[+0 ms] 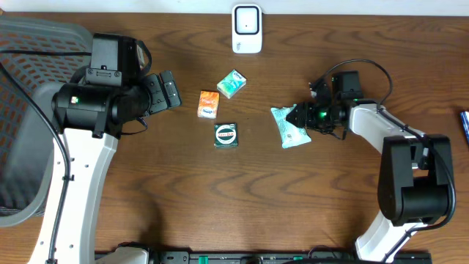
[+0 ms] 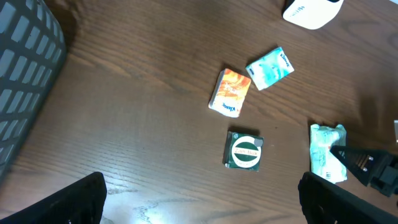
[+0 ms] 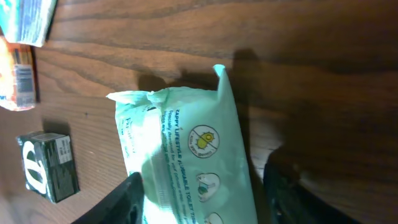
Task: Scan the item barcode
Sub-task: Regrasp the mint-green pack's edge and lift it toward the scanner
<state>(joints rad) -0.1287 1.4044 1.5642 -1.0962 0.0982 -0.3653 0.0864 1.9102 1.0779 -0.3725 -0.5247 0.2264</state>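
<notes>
A mint-green wipes pack (image 1: 289, 126) lies flat on the wooden table right of centre, printed side up in the right wrist view (image 3: 186, 149). My right gripper (image 1: 299, 116) is low over its right end and open; the jaws (image 3: 204, 177) straddle the pack, with a gap showing on one side. The white scanner (image 1: 247, 29) stands at the table's far edge, centre. My left gripper (image 1: 170, 89) hovers wide open at the left with nothing in it (image 2: 200, 190). From the left wrist view the pack (image 2: 323, 152) shows at the right.
An orange packet (image 1: 209, 103), a teal packet (image 1: 231, 83) and a dark green box (image 1: 226, 135) lie in the middle. A grey plastic basket (image 1: 29, 73) stands at the left edge. A blue object (image 1: 464, 125) pokes in at the right edge.
</notes>
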